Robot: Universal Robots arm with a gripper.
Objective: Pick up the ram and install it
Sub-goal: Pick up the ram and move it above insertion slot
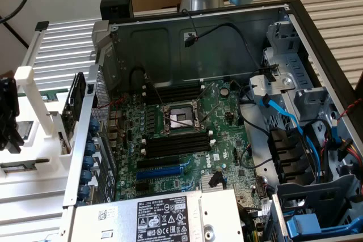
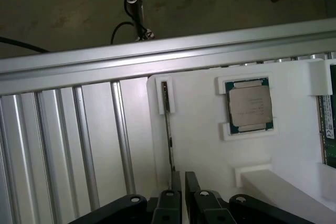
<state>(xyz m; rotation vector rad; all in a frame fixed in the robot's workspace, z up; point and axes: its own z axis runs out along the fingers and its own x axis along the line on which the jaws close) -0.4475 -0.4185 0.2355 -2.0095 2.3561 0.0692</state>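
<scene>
The ram [image 2: 169,129] stands on edge in a narrow slot of the white holder [image 2: 199,145], so it shows as a thin dark line. My gripper [image 2: 184,178] hangs right over the stick's near end. Its two black fingers [image 2: 176,182] stand a narrow gap apart, and I see nothing between them. In the exterior view the gripper [image 1: 7,114] is a black shape at the far left, over the white holder [image 1: 34,103] and outside the open computer case. The black memory slots [image 1: 176,143] lie on the motherboard beside the processor socket [image 1: 180,118].
A processor chip [image 2: 249,106] sits in a pocket of the holder, and a flat green board [image 2: 328,129] lies at the holder's edge. Ribbed aluminium rails [image 2: 79,145] run beside it. The case wall [image 1: 85,134], cables [image 1: 283,117] and a blue slot [image 1: 164,169] crowd the motherboard.
</scene>
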